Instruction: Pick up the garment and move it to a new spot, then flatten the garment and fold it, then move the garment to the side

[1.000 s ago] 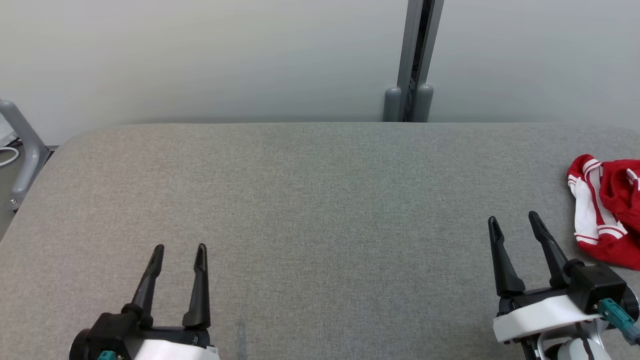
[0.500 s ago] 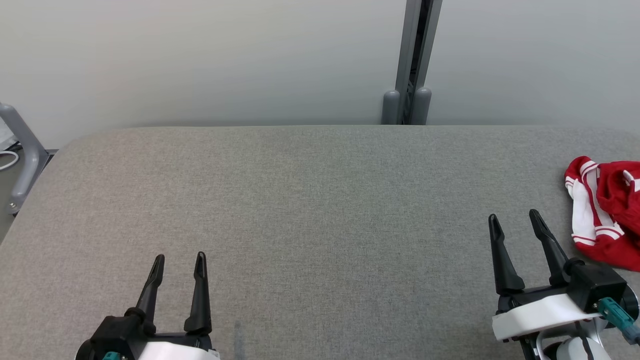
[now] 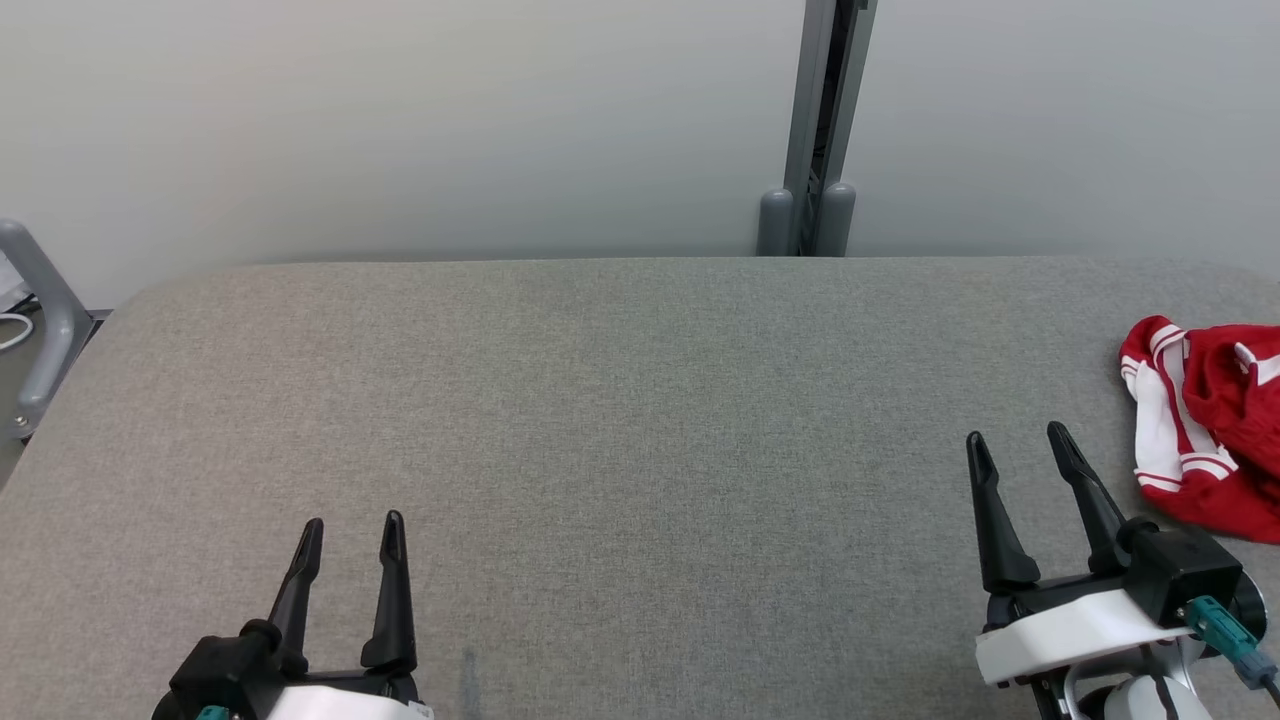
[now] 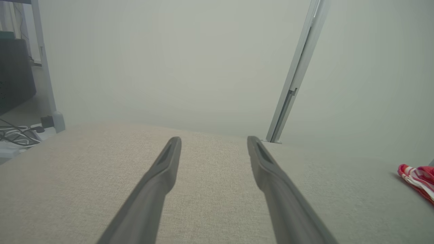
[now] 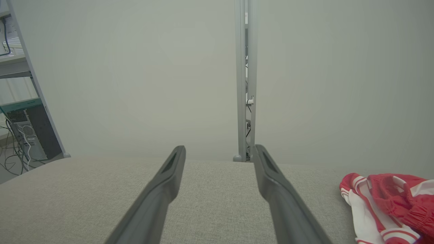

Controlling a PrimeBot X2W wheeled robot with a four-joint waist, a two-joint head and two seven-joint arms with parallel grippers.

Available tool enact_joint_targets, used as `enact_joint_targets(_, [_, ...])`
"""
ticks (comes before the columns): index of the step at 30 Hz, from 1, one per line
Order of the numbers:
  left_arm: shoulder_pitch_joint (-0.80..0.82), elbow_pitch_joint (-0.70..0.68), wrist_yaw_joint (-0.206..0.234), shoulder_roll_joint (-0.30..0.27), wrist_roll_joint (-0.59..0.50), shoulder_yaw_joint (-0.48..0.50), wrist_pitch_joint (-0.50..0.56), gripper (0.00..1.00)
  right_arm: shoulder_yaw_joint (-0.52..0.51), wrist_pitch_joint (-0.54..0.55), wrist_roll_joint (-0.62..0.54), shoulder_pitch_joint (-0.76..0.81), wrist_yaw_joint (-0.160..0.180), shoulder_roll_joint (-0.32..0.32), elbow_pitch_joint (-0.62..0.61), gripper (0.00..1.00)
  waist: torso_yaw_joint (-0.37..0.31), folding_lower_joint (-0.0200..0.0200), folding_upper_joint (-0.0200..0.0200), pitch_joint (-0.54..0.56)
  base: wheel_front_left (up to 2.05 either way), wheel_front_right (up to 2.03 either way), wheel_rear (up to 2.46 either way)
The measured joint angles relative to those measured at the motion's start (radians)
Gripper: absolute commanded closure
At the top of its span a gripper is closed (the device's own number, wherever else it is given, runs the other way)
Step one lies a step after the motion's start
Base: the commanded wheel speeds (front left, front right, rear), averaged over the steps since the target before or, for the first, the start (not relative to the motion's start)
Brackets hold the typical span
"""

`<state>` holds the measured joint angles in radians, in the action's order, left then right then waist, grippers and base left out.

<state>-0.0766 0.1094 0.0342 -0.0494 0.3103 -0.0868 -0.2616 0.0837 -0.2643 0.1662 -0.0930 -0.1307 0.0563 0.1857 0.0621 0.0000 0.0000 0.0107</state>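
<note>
The garment (image 3: 1210,425) is a crumpled red piece with white stripes, lying at the right edge of the grey padded table (image 3: 620,400) and partly cut off by the head view's border. It also appears as the garment (image 5: 390,203) at the lower right of the right wrist view and as the garment (image 4: 418,178) far right in the left wrist view. My right gripper (image 3: 1015,447) stands open just left of it, apart from the cloth, nothing between its fingers. My left gripper (image 3: 352,530) is open over bare table at the lower left.
A grey metal post (image 3: 815,130) rises behind the table's far edge against a pale wall. A grey tube frame (image 3: 40,310) stands off the table's left corner. Cables and equipment (image 5: 23,142) sit on the floor beyond the left side.
The whole head view has shifted slightly, so the camera moved. The left gripper sits a little lower in the picture and both stay open. The garment lies as before.
</note>
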Motion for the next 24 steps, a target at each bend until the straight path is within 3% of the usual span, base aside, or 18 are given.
enact_joint_targets(24, [-0.001,0.006,-0.072,0.0,0.044,0.02,0.0,0.0,0.002,0.0,-0.001,0.0,0.0,-0.002,-0.012,0.0,-0.002,0.0,0.0,-0.017,0.0,0.0,0.0])
